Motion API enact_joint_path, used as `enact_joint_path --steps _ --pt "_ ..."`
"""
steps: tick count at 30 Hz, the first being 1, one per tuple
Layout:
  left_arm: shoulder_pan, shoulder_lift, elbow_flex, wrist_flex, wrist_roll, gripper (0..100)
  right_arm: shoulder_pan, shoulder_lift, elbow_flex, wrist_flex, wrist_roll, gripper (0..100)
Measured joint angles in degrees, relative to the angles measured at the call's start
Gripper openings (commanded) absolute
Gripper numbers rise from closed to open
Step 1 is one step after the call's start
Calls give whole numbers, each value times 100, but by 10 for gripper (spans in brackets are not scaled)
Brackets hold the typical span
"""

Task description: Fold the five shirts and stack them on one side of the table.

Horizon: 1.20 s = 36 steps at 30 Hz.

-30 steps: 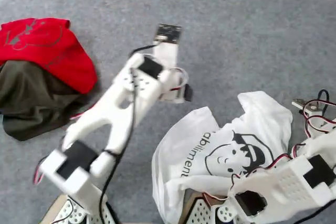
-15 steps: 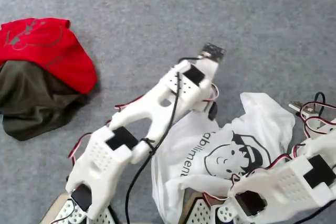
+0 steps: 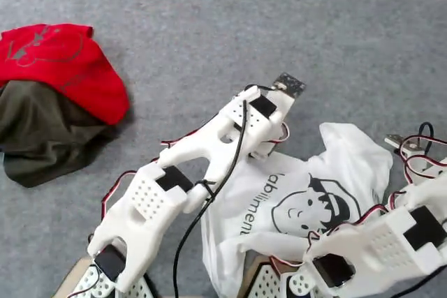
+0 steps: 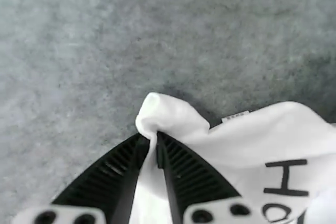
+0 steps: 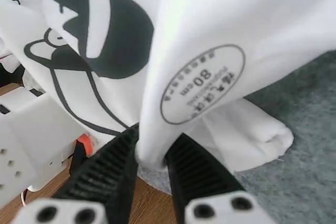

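White shirt [image 3: 349,151] pinched by both: left hand [image 4: 153,142] on corner, right hand [image 5: 154,144] on fold.

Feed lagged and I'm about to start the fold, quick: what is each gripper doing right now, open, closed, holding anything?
Left gripper: closed, pinching an edge of the white shirt.
Right gripper: closed on a fold of the same shirt.

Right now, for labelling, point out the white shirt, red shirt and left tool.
white shirt [image 3: 349,150], high view, upper fold.
red shirt [image 3: 66,68], high view, middle.
left tool [image 4: 155,142], left wrist view, between fingertips.
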Motion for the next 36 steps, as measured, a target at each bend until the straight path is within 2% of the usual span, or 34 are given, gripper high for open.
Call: enact_joint_path --steps 3,9,14,16,18,20,22,25,28,30,33,36 --pt "-431 -237 9 44 79 28 0 0 0 0 0 15" --pt "-1538 -976 9 53 1037 29 -9 0 53 9 0 15" --pt "-1925 -1125 18 53 1415 30 -185 0 97 9 0 19" --pt "-2057 -1160 114 44 1407 30 -237 0 97 9 0 43" --pt "-2136 -1213 308 44 1398 34 -308 0 97 79 0 113" --pt "-2136 -1213 475 88 1284 91 -334 0 97 123 62 208" --pt "-2136 -1213 519 273 1222 195 -334 0 97 123 88 283" --pt "-2180 -1213 519 721 1213 299 -334 0 97 167 88 299" --pt "-2277 -1213 440 1037 1213 244 -334 -18 97 193 88 299" --pt "-2312 -1213 185 1354 1213 152 -334 -237 97 193 88 289" --pt "-2277 -1213 -422 1793 1213 23 -334 -879 97 193 88 214" --pt "-2066 -1222 -993 2163 1213 34 -422 -1705 97 193 88 129"
